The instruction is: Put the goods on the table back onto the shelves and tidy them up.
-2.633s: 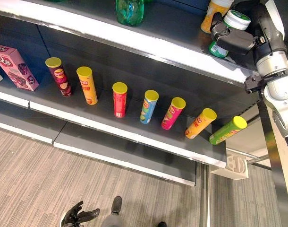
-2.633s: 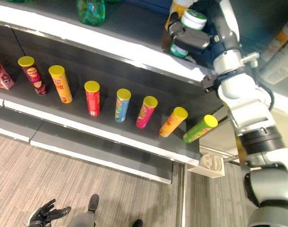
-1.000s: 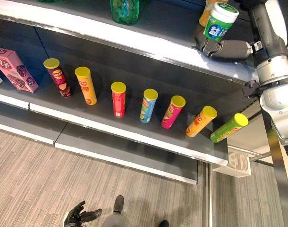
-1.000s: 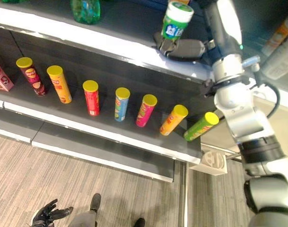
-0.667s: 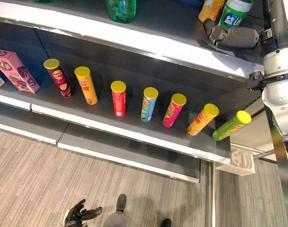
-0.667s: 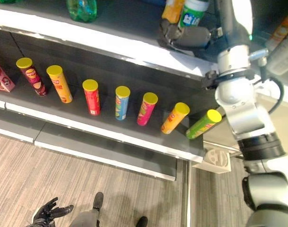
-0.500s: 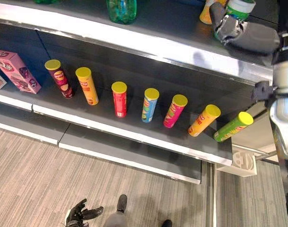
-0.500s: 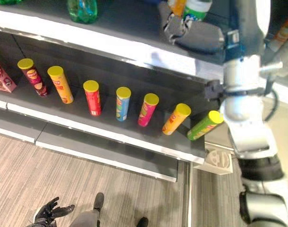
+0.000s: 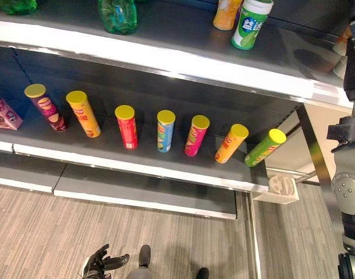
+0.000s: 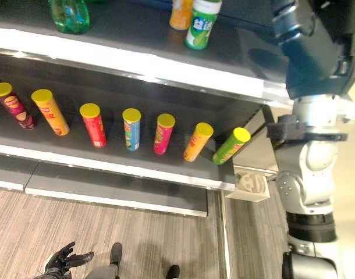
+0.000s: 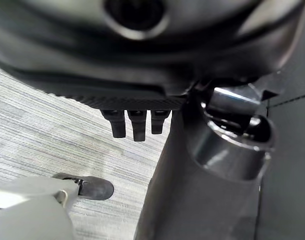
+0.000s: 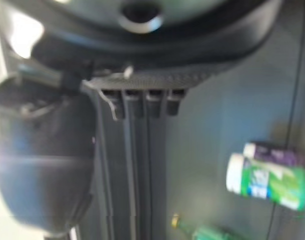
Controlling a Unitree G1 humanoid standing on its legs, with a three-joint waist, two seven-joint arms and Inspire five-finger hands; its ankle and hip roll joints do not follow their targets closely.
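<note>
A green-and-white canister (image 9: 251,23) stands upright on the upper shelf (image 9: 183,58), right beside an orange bottle (image 9: 227,13). My right hand (image 10: 300,35) hangs to the right of the canister, clear of it and holding nothing. In the right wrist view its fingers (image 12: 142,100) are relaxed, and the canister (image 12: 267,180) lies well beyond them. My left hand (image 9: 100,266) hangs low over the floor with its fingers spread and empty.
Several chip tubes (image 9: 164,130) stand in a row on the middle shelf, the green one (image 9: 263,147) at its right end. A green bottle (image 9: 118,14) sits further left on the upper shelf and a pink box (image 9: 3,111) at the far left. A white bracket (image 9: 282,187) sits below the shelf's right corner.
My right hand has let go of the canister and drawn back to the right. The canister now stands alone beside the orange bottle. The camera has shifted.
</note>
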